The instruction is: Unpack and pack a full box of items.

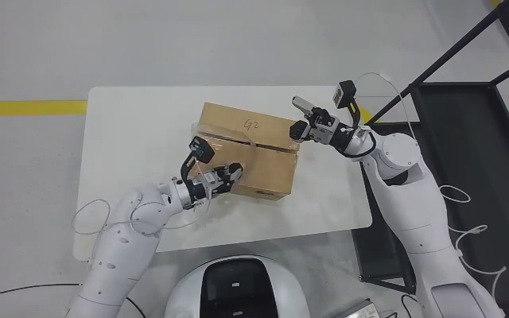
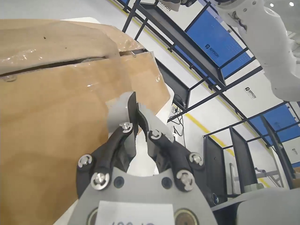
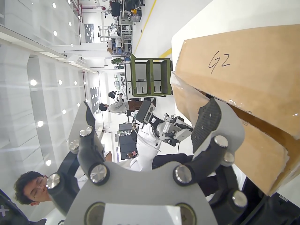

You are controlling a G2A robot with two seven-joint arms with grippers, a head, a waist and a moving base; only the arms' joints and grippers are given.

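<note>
A brown cardboard box (image 1: 248,151) marked "G2" lies in the middle of the white table (image 1: 127,127). Its two top flaps meet at a taped seam that gapes slightly (image 2: 58,63). My left gripper (image 1: 226,176) sits at the box's near side, shut on nothing, with its fingers (image 2: 132,108) pinched together. My right gripper (image 1: 304,117) stands open at the box's right end. One of its pads (image 3: 206,122) rests against the box (image 3: 246,71) by the seam, and the other finger (image 3: 89,118) is out in the air.
A black metal rack (image 1: 453,119) stands close to the table's right edge, behind my right arm. Bare table surface lies left of the box and along the near edge (image 1: 262,226). A slanted black bar (image 1: 445,60) crosses above the rack.
</note>
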